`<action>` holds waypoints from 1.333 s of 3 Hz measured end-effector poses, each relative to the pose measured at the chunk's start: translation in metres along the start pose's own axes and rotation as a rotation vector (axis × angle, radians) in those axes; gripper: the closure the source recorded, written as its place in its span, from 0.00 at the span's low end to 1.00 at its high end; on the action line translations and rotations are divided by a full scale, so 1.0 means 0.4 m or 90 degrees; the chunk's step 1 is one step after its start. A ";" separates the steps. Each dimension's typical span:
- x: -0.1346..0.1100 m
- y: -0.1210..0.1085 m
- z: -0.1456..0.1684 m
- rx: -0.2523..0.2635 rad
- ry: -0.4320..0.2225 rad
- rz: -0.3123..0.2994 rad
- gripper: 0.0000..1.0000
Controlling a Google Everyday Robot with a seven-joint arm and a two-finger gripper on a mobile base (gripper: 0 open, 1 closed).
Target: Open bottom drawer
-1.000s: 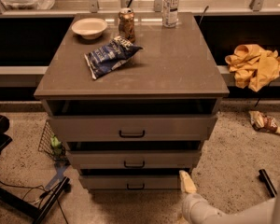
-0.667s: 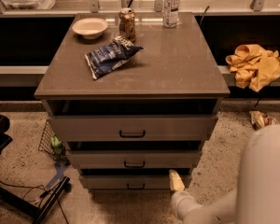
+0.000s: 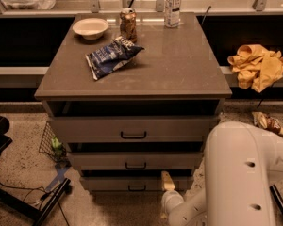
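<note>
While my big white arm (image 3: 240, 173) bends low at the right of the grey-brown cabinet, my claw (image 3: 167, 181) sits near the floor. It points down and forward, right at the right part of the bottom drawer (image 3: 108, 185). I cannot tell if my claw touches the drawer, but it is open and not gripping.

The bottom drawer is the lowest of three, with a slim flat front and a small black bar handle (image 3: 137, 188). My claw is just to the right of that handle. Above it is the middle drawer (image 3: 99, 160) with the same kind of handle, and above that the tall top drawer (image 3: 85, 128). A dark gap shows over each front.

On the flat brown surface (image 3: 179, 65) lie a crinkly blue snack bag (image 3: 112, 56), a round white bowl (image 3: 90, 27), a brown drink can (image 3: 128, 25) and a clear bottle (image 3: 173, 1) at the back.

A yellow cloth (image 3: 258, 65) lies on a ledge to the right. The speckled floor (image 3: 19, 159) has a small wire basket (image 3: 49, 142) on the left and a crumpled wrapper (image 3: 269, 122) on the right.
</note>
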State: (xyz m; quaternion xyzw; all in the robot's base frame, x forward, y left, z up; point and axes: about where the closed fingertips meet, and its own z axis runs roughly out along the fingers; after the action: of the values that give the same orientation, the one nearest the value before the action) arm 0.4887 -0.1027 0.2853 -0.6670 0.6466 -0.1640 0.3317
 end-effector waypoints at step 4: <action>0.051 0.037 0.177 -0.024 0.071 -0.029 0.00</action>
State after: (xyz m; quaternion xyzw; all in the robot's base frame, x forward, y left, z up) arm 0.5259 -0.1054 0.2199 -0.6773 0.6521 -0.1961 0.2785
